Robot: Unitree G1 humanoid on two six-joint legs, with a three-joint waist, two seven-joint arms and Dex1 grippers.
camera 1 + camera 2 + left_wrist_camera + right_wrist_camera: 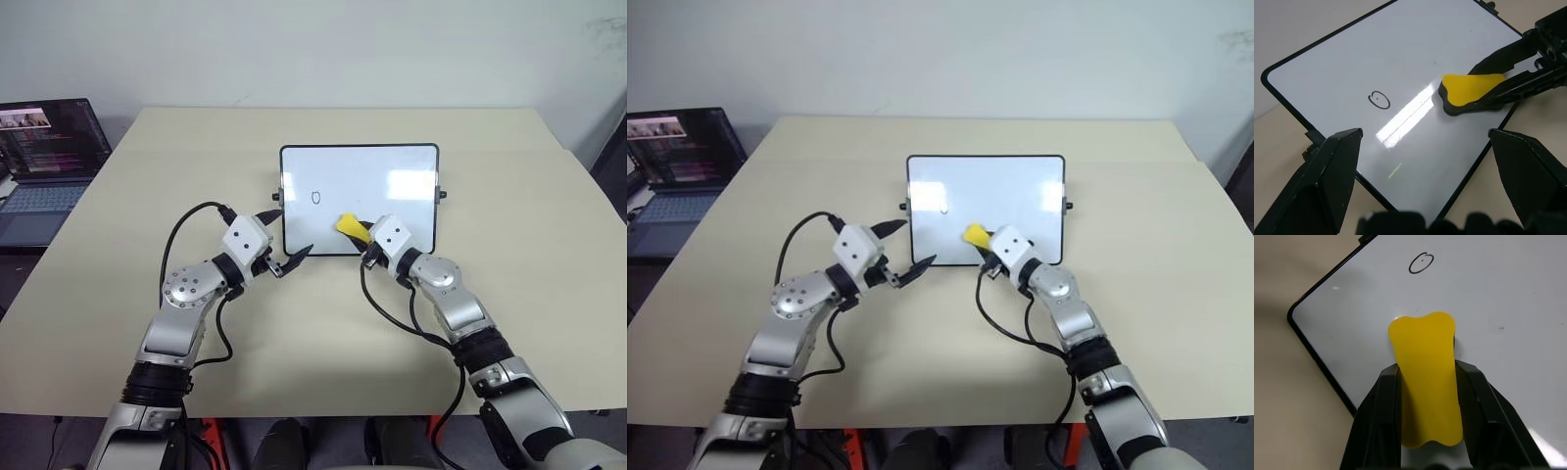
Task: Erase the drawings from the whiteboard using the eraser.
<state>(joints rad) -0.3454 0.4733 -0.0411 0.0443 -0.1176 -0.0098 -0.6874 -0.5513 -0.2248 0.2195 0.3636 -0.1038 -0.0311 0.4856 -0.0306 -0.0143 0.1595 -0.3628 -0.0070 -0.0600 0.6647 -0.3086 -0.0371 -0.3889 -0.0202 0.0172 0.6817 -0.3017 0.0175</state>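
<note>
Whiteboard [392, 171]: stands upright on the beige table [549, 245], ahead of both arms; its lower edge is partly covered by the two grippers in the head views.
Drawings: one small oval mark [1378, 100] with a dot inside shows on the board's left half (in the right eye view it is barely a speck).
Eraser [1426, 367]: yellow, dark underside on the board, right of the mark and apart from it; its rear end is hidden between the fingers.
Right gripper [364, 233]: both black fingers clamped on the eraser's sides.
Left gripper [289, 240]: fingers spread wide and holding nothing, in front of the board's lower left corner; whether a fingertip touches the frame cannot be told.
Laptop [44, 162]: at the far left, cut off by the picture's edge, screen text unreadable.
</note>
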